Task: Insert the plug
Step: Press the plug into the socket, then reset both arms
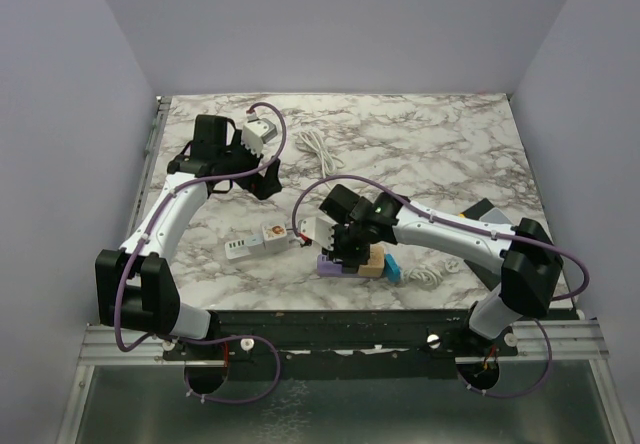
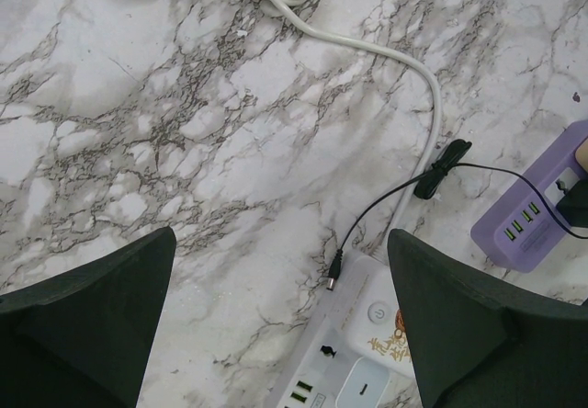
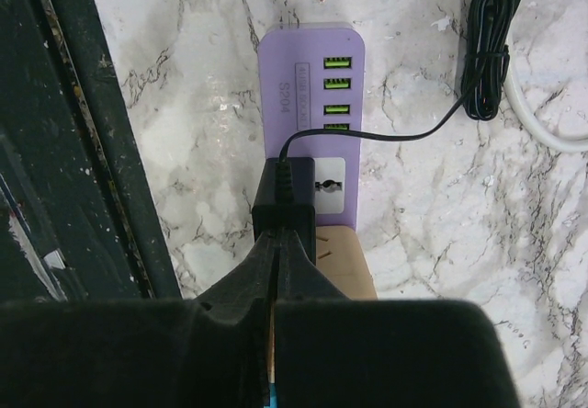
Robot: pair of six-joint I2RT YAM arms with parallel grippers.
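A black plug adapter (image 3: 285, 190) stands on the purple power strip (image 3: 308, 77), beside its free white socket (image 3: 328, 186). My right gripper (image 3: 276, 235) is shut, and its closed tips rest against the back of the plug. In the top view the right gripper (image 1: 346, 249) covers the purple strip (image 1: 330, 265). The plug's thin black cable (image 3: 395, 134) runs to a bundled loop (image 3: 484, 54). My left gripper (image 2: 280, 330) is open and empty above the marble, over a white power strip (image 2: 363, 339) and the cable's loose barrel end (image 2: 333, 275).
A tan socket adapter and a blue piece (image 1: 393, 269) are at the right end of the purple strip. A white power strip (image 1: 260, 241) lies left of it. White cable coils (image 1: 318, 148) sit at the back. The table's dark front edge (image 3: 83, 151) is close by.
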